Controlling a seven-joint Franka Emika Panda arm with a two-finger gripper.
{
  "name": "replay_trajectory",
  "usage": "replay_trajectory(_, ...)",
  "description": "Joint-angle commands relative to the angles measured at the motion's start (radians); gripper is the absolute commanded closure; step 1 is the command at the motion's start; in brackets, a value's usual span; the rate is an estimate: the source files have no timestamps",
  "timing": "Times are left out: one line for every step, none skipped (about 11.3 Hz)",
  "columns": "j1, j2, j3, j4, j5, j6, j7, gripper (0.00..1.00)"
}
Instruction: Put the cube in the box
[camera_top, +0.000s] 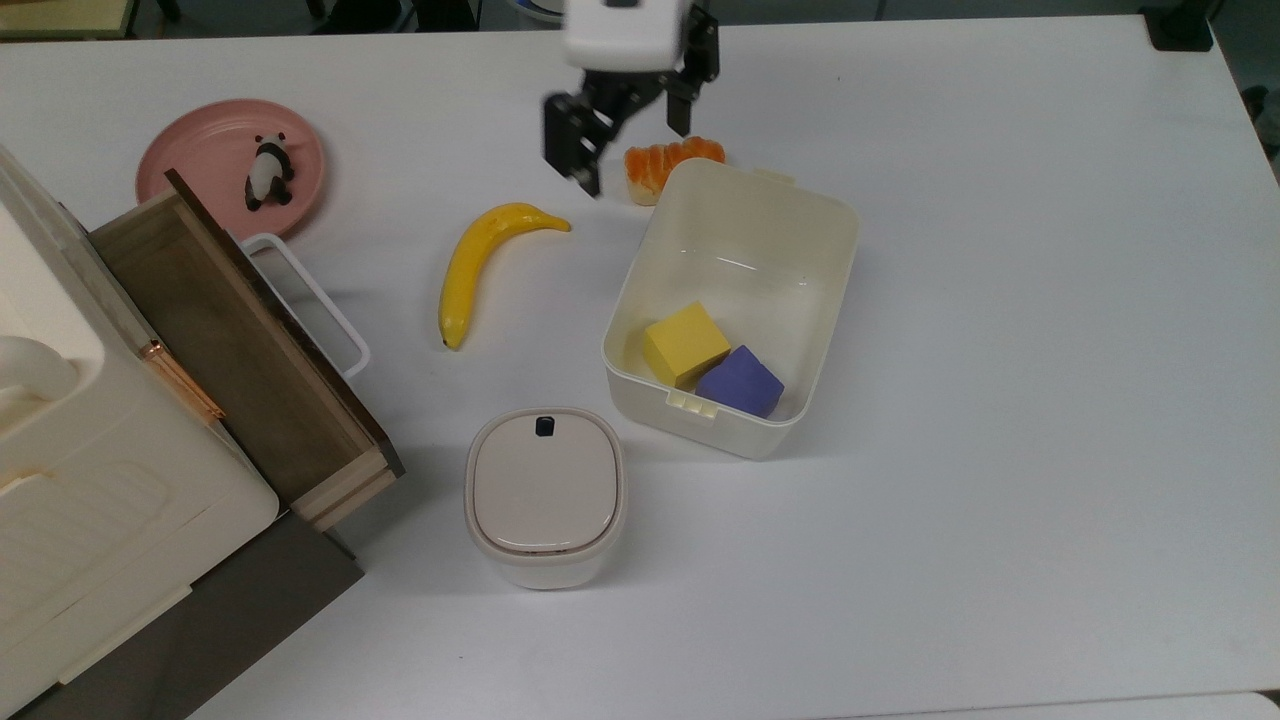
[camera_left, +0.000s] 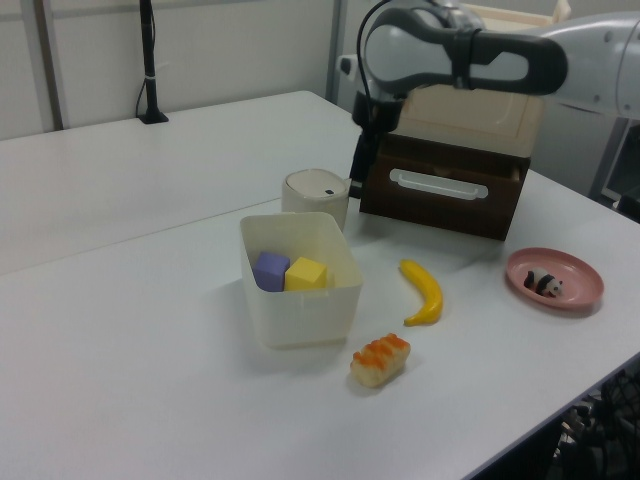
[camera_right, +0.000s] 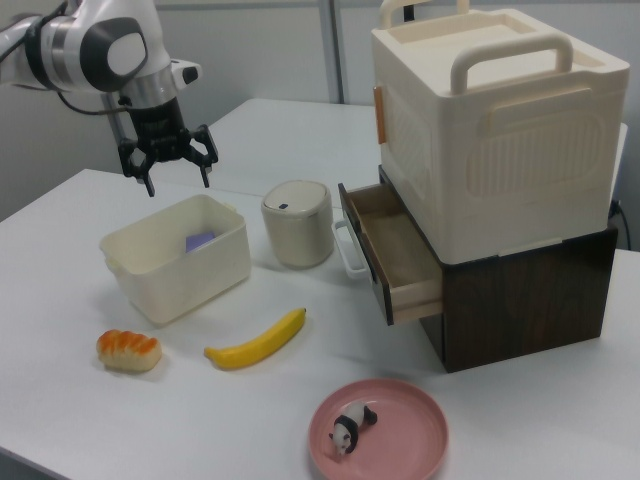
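The purple-blue cube (camera_top: 740, 380) rests on the floor of the cream box (camera_top: 838, 300), in the corner nearest the latch tab, touching a yellow cube (camera_top: 685, 343). In the left view the cube (camera_left: 270, 270) sits behind the box's wall (camera_left: 300, 312), and in the right view it (camera_right: 200, 241) peeks over the box's rim (camera_right: 170, 275). My gripper (camera_top: 628, 140) hangs open and empty above the table, past the box's top-left corner in the top view. In the right view the gripper (camera_right: 178, 176) is above the box.
A banana (camera_top: 480, 265) lies to the top view's left of the box, and an orange-topped sushi piece (camera_top: 660, 168) sits by its upper corner. A lidded cream bin (camera_top: 545, 495), an open wooden drawer (camera_top: 240, 350) and a pink plate (camera_top: 190, 150) holding a panda figure stand further left.
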Motion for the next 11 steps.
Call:
replay_trajectory(-0.025,-0.084,-0.023,-0.038,-0.035,-0.035,0.327,0.00)
replay_trajectory(-0.027,-0.101,-0.043,-0.039,-0.034,-0.044,0.402,0.00)
replay_trajectory(-0.027,-0.113,-0.060,-0.041,-0.034,-0.062,0.471,0.00)
replay_trajectory(-0.027,-0.116,-0.066,-0.042,-0.034,-0.077,0.560,0.00)
replay_trajectory(-0.028,-0.119,-0.075,-0.046,-0.035,-0.081,0.655,0.00)
replay_trajectory(-0.027,-0.119,-0.075,-0.047,-0.035,-0.087,0.697,0.00)
replay_trajectory(-0.027,-0.119,-0.077,-0.055,-0.035,-0.084,0.695,0.00)
replay_trajectory(-0.025,-0.121,-0.077,-0.055,-0.034,-0.082,0.696,0.00)
replay_trajectory(-0.025,-0.127,-0.078,-0.055,-0.030,-0.081,0.695,0.00)
replay_trajectory(-0.025,-0.127,-0.077,-0.055,-0.030,-0.079,0.694,0.00)
replay_trajectory(-0.022,-0.127,-0.077,-0.055,-0.030,-0.078,0.693,0.00)
